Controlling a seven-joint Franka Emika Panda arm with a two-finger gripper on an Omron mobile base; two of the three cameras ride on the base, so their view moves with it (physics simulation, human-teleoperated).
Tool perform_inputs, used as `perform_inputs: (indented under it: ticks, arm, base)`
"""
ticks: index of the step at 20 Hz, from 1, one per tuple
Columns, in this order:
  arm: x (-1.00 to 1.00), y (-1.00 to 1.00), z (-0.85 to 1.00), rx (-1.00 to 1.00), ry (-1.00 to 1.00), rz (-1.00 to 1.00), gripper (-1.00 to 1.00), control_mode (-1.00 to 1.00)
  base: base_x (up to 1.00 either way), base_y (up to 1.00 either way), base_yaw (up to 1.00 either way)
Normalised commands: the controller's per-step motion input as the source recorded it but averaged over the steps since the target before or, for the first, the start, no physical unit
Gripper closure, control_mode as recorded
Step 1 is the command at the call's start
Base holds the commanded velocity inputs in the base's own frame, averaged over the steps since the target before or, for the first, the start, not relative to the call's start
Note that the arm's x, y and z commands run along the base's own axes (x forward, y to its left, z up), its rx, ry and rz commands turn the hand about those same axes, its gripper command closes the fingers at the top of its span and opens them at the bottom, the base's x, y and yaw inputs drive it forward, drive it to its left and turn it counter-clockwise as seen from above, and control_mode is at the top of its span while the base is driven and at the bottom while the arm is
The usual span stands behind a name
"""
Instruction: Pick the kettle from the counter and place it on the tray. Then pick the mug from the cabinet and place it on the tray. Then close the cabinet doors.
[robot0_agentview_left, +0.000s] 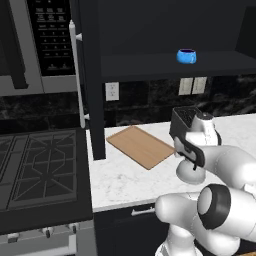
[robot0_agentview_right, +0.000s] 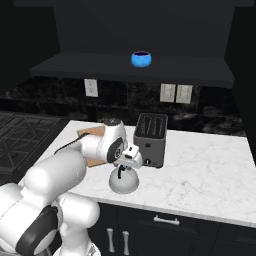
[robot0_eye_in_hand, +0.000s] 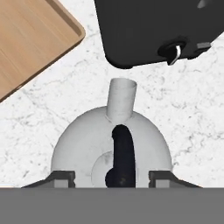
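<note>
— Where is the kettle (robot0_eye_in_hand: 109, 144)?

— On the counter (robot0_eye_in_hand: 183, 118), directly under my gripper (robot0_eye_in_hand: 111, 177), between the tray (robot0_eye_in_hand: 30, 39) and the toaster (robot0_eye_in_hand: 153, 26). My fingertips (robot0_eye_in_hand: 61, 178) stand apart, one either side of its dark handle (robot0_eye_in_hand: 121, 153), gripping nothing yet.

— The risk?

— If I close off-centre, I judge the handle could slip out, or the kettle could tip and knock the toaster.

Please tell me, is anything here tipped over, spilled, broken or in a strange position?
Nothing stands out. The kettle sits upright on the counter beside the toaster, the tray lies flat and bare, and the mug stands upright on the cabinet shelf.
</note>
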Motion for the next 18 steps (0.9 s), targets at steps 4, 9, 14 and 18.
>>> perform_inputs:
  ticks: [4, 9, 14, 18]
  arm:
    - [-0.15, 0.01, -0.05, 0.0, -0.03, 0.0, 1.0, -1.0]
    - [-0.16, 0.13, 0.02, 0.0, 0.0, 0.02, 1.0, -1.0]
    - [-0.13, 0.49, 0.47, 0.0, -0.01, 0.12, 1.0, -1.0]
    - [0.07, 0.66, 0.52, -0.01, -0.13, 0.16, 1.0, -1.0]
  base:
    - [0.0, 0.0, 0.0]
    - [0.0, 0.0, 0.0]
    - [0.0, 0.0, 0.0]
    - [0.0, 0.0, 0.0]
